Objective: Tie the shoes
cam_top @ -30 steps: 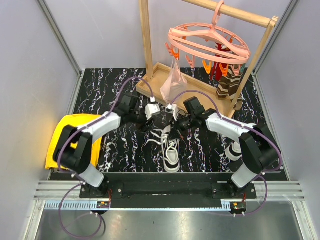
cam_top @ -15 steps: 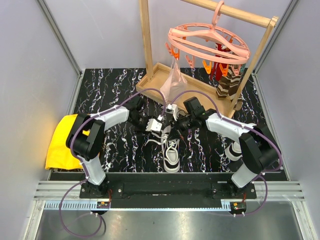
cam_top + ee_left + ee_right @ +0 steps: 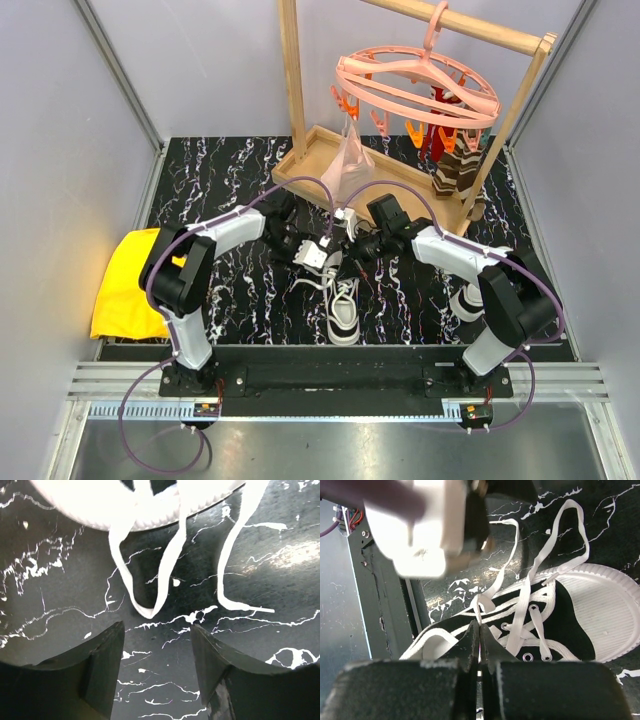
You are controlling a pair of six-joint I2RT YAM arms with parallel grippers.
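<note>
At worktop centre: one shoe (image 3: 343,302) lies between the two arms, its laces loose and untied. The second shoe (image 3: 466,300) lies well apart to the right, partly hidden behind the right arm.
Worktop (image 3: 215,165): black marbled surface carrying both shoes.
Left gripper (image 3: 157,630): fingers partly spread and empty, poised low over a lace loop (image 3: 150,611) that trails off the white sole onto the worktop.
Right gripper (image 3: 480,630): fingers pressed together on a lace strand (image 3: 479,605), lifted just above the eyelets.
Free lace end (image 3: 245,608): flat on the worktop, beside the loop, not held.
Step in hand: judged to be early gathering of the laces; no knot or bow shows yet.
Next move: probably the left fingers must drop onto the loop and close, without pinning it flat, so both strands can be crossed.
Risk: a thin lace may slip from the grip.
</note>
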